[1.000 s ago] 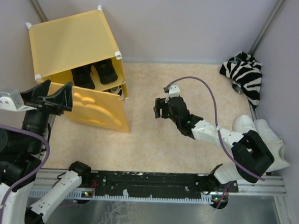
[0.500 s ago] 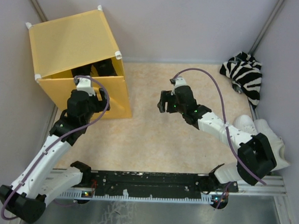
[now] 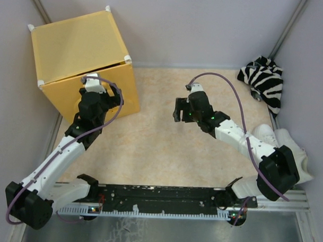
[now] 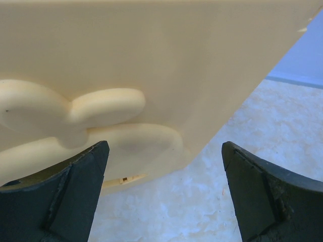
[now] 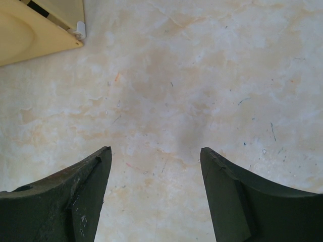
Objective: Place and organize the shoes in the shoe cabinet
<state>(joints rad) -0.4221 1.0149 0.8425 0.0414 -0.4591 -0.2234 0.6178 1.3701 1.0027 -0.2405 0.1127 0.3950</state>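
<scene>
The shoe cabinet [image 3: 79, 44] is a yellow cube with white corner connectors at the far left, its front door panel shut. My left gripper [image 3: 104, 91] is open and empty, right at the door's upper part. The left wrist view shows the door panel [image 4: 151, 55] with a raised moulded shape [image 4: 101, 108] close ahead of my left gripper [image 4: 164, 146]. My right gripper [image 3: 177, 111] is open and empty over the bare floor at mid-table; in the right wrist view it [image 5: 155, 149] hangs above the floor. Plain white sneakers [image 3: 272, 136] lie at the right, partly hidden by my right arm. No other shoes show.
A zebra-striped cloth bundle [image 3: 265, 81] lies in the far right corner. The cabinet's lower corner [image 5: 40, 30] shows at the top left of the right wrist view. Walls close in on the left, back and right. The mottled beige floor [image 3: 155, 147] lies between the arms.
</scene>
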